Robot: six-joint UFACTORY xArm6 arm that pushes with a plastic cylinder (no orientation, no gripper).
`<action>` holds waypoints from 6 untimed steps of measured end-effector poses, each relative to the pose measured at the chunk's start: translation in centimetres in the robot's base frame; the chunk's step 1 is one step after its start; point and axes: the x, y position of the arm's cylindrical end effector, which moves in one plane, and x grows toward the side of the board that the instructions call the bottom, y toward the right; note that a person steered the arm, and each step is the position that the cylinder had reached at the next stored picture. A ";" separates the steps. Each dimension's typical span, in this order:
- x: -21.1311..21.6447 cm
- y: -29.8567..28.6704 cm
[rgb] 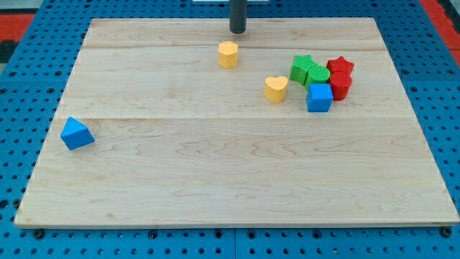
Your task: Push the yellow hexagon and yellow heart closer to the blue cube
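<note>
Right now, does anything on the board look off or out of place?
Only the blue triangular block, alone near the view's left edge, far from the cluster around the blue cube. My tip is just above the yellow hexagon.

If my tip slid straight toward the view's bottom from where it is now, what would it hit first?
Probably the yellow hexagon: my tip sits just above it, slightly to the view's right, so contact may be off-centre or a near miss. Past it the board looks free along that line.

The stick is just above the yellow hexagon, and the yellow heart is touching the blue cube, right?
Not quite. The camera view shows the yellow heart apart from the blue cube, with bare board between them. My tip is indeed just above the yellow hexagon.
</note>
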 end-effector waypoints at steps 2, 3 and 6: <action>8.8 0.2; 10.3 2.1; 13.6 0.9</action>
